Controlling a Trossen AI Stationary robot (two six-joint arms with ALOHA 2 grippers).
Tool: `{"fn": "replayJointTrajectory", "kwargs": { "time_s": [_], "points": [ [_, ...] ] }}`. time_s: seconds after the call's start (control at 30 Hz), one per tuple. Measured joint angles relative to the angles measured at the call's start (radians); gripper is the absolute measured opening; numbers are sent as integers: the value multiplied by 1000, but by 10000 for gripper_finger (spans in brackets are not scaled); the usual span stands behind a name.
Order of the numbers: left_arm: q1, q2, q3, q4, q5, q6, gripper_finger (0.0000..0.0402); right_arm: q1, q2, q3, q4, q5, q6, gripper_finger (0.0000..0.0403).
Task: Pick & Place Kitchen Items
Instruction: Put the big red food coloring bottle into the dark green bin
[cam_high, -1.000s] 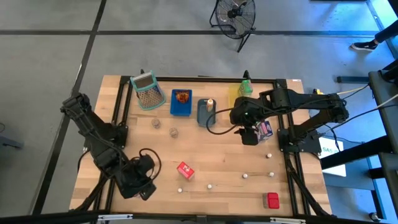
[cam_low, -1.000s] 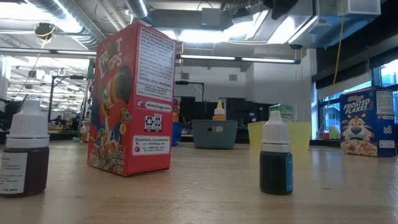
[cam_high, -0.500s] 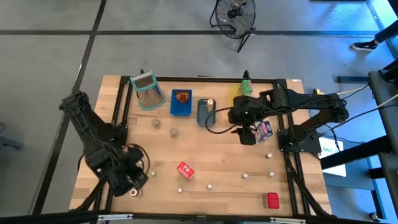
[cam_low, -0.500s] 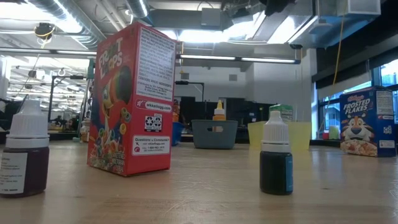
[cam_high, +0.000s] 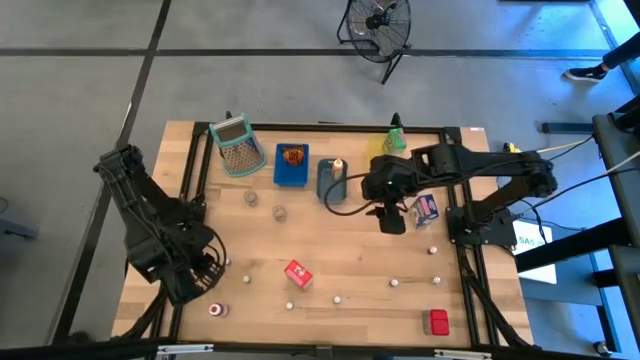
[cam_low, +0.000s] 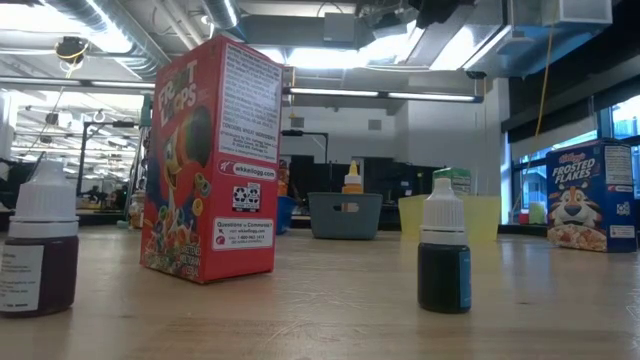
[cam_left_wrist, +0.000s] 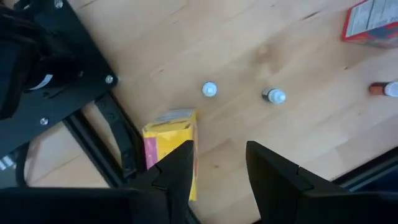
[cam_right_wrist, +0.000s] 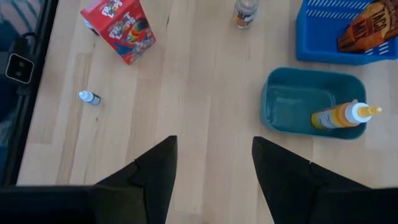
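Near the table's middle: red cereal box (cam_high: 297, 273) standing upright, long axis vertical
Left gripper (cam_left_wrist: 217, 163): fingers parted, holding nothing, hovering by a yellow carton (cam_left_wrist: 171, 146)
Right gripper (cam_right_wrist: 214, 155): partly open, empty, above bare wood beside the grey tray (cam_right_wrist: 292, 109)

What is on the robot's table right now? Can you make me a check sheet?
Surface: wooden table, bare between the things.
Job's things: red carton near the middle; another red carton at the near right corner; small white-capped bottles scattered; orange bottle standing in the grey tray; brown packet in the blue tray.
Clutter: mesh basket at the far left.
Grippers: left gripper open, empty; right gripper open, empty.
Cables: black cable looping by the right arm.
Surroundings: floor fan beyond the table.
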Motion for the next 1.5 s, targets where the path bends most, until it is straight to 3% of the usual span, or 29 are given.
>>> {"fn": "replayJointTrajectory", "kwargs": {
  "time_s": [0.27, 0.87, 1.27, 1.5],
  "points": [
    [-12, 1, 0, 67, -112, 4, 169, 0, 13, 0, 3, 0, 7, 211],
    [-14, 1, 0, 63, -121, -38, 194, 0, 13, 0, 5, 0, -38, 211],
    [-15, 1, 0, 84, -128, -57, 274, 0, 13, 0, 6, 0, -68, 211],
    [-15, 7, 0, 194, -72, -8, 285, 0, 13, 0, 6, 0, -54, 211]
  ]
}}
